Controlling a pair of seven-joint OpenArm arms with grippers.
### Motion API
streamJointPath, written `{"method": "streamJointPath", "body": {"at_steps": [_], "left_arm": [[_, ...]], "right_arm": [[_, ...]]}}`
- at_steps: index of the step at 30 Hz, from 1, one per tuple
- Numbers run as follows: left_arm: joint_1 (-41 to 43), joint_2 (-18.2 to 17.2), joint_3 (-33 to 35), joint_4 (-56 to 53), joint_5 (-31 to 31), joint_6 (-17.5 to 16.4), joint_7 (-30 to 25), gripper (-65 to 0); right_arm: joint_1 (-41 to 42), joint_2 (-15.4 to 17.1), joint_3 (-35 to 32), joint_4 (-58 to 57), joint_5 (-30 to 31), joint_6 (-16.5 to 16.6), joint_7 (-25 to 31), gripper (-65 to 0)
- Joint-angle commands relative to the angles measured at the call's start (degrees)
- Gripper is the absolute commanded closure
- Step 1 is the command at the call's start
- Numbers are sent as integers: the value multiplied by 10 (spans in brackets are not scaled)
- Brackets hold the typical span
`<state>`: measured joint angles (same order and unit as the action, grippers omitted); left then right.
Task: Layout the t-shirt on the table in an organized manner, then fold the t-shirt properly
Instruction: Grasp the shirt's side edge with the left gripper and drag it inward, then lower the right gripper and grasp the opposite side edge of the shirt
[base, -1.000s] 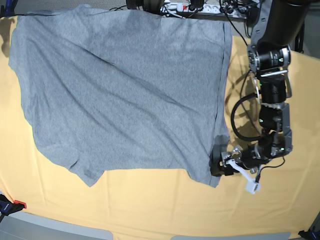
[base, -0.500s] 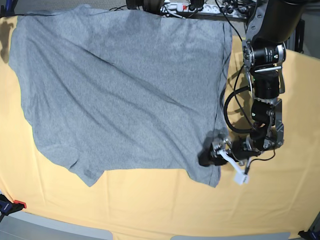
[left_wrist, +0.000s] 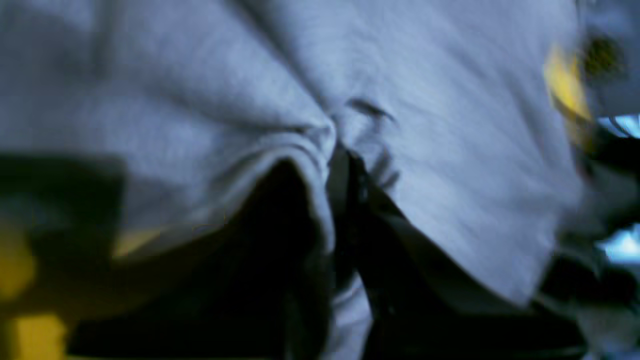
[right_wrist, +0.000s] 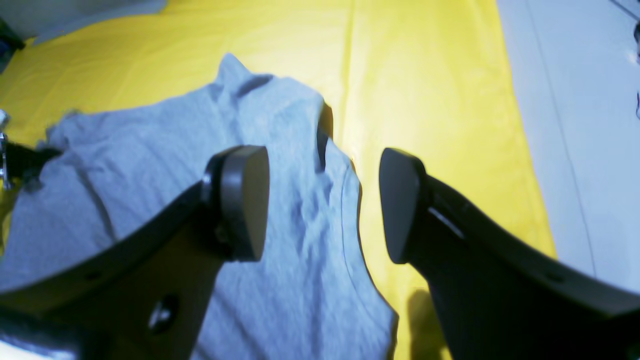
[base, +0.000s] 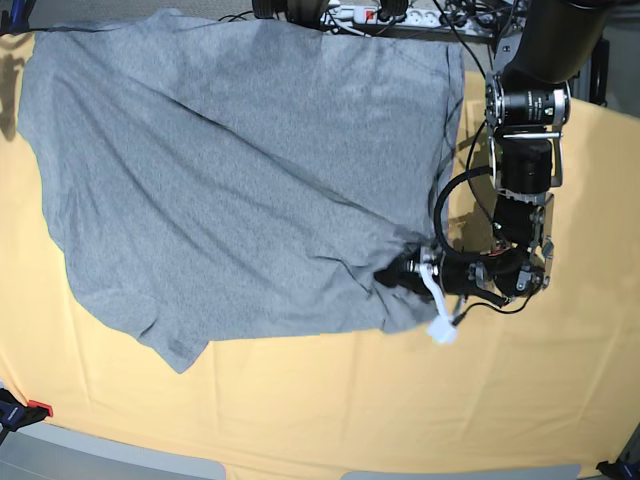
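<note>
Now left gripper (base: 395, 272) jaws pinching t-shirt (base: 230, 180) (corner).

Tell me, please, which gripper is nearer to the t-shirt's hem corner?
Left. The left gripper is shut on the t-shirt at that corner; the right gripper hangs open above the shirt's opposite edge.

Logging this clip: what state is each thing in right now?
t-shirt: spread out, unfolded, plain side up, one edge bunched.
left gripper: shut on the t-shirt's edge.
right gripper: open, holding nothing, above the shirt's edge.
table: covered in yellow cloth.
</note>
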<state>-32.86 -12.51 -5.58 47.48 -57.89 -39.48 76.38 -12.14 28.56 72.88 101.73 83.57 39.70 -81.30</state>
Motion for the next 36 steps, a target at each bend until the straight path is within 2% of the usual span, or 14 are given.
{"method": "streamJointPath", "body": {"at_steps": [1, 4, 6, 9, 13, 18, 19, 25, 28, 31, 36], "left_arm": [[-21, -2, -1, 9, -62, -5, 30, 0], [-21, -2, -1, 9, -200, -5, 36, 0], [-21, -2, -1, 9, -246, -5, 36, 0], [-21, -10, -1, 9, -243, -5, 36, 0], [-22, -38, -1, 9, -205, -5, 36, 0], [-27, -75, -1, 9, -143, -5, 36, 0], [-28, -80, -1, 9, -132, -5, 36, 0], [-28, -99, -1, 9, -89, -5, 36, 0], [-29, -105, -1, 9, -87, -5, 36, 0], [-29, -109, -1, 9, -88, -5, 36, 0], [-22, -120, -1, 9, -150, -5, 36, 0]], "right_arm": [[6, 17, 5, 9, 14, 3, 13, -368], [19, 17, 5, 9, 14, 3, 13, -368], [29, 17, 5, 9, 14, 3, 13, -368], [42, 18, 5, 9, 14, 3, 13, -368], [54, 18, -7, 9, 14, 3, 13, -368], [91, 18, -99, 7, 5, 3, 13, -368], [101, 18, -129, 4, -37, 3, 13, -368], [169, 13, -281, -13, -324, 3, 169, -368], [199, 8, -342, -39, -435, -38, 225, -368], [229, 8, -389, -87, -496, -81, 253, -368], [281, 8, -437, -200, -489, -72, 257, -368]]}}
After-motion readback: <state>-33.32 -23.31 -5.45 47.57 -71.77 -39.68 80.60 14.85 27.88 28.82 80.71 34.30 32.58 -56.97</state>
